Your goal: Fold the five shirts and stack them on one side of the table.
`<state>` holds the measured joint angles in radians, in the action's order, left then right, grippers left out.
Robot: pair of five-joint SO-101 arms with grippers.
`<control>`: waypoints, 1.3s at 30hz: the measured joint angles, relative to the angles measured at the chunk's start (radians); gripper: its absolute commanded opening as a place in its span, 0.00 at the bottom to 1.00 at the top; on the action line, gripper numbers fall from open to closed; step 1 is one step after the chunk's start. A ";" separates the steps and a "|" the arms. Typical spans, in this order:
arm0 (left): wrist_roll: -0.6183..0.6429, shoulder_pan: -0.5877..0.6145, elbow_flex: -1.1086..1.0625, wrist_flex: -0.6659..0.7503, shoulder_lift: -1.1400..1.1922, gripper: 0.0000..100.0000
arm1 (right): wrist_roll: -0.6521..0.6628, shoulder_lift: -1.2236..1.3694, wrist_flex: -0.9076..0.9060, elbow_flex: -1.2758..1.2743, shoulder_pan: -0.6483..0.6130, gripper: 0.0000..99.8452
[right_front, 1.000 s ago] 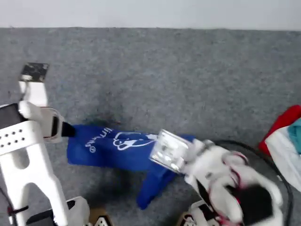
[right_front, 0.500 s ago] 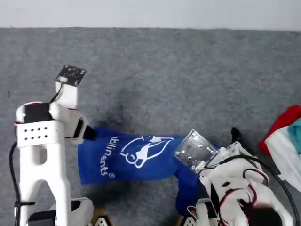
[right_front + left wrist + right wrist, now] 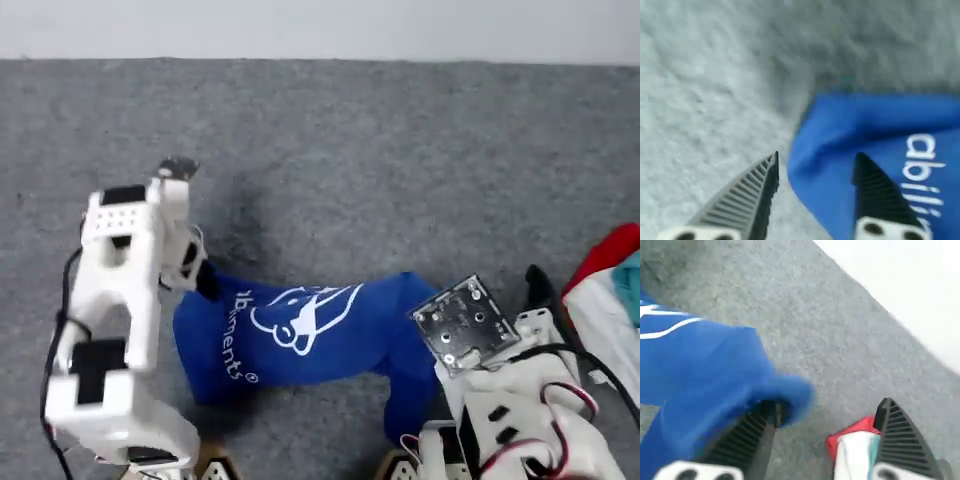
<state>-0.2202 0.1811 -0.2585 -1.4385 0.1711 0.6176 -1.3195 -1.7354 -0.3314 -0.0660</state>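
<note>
Blue printed fabric shirt (image 3: 300, 335) lies bunched on the grey felt table (image 3: 400, 150) between the arms, left gripper (image 3: 817, 159) gaping astride its edge, right gripper (image 3: 830, 407) open too, cloth draped over one finger, nothing pinched, so any pull probably drags it crooked.

Wide mat (image 3: 400, 150) stretch beyond blue shirt (image 3: 310, 335)

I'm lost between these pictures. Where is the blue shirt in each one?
High view: the blue shirt lies low and central, stretched sideways.
Left wrist view: the shirt has its edge between the open fingers of the left claw.
Right wrist view: the shirt drapes over one finger of the open right claw.
Shared landmark: the shirt's white print.
</note>
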 measured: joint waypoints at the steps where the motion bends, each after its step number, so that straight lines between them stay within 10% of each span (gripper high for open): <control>1: 0.003 0.006 0.066 -0.011 0.052 0.19 | 0.008 -0.005 -0.009 0.028 0.000 0.29; 12: 0.011 -0.040 0.720 -0.272 0.559 0.18 | 0.032 -0.028 -0.023 -0.014 0.000 0.29; 22: -0.084 -0.107 0.601 -0.282 0.601 0.02 | 0.032 -0.026 0.206 -0.244 0.106 0.29; 39: -0.184 -0.164 0.578 -0.293 0.589 0.01 | 0.123 -0.011 0.465 -0.631 0.298 0.24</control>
<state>-0.4043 0.0169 0.3199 -1.7315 0.7603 0.7403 -1.3303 -1.2704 -0.9620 0.2317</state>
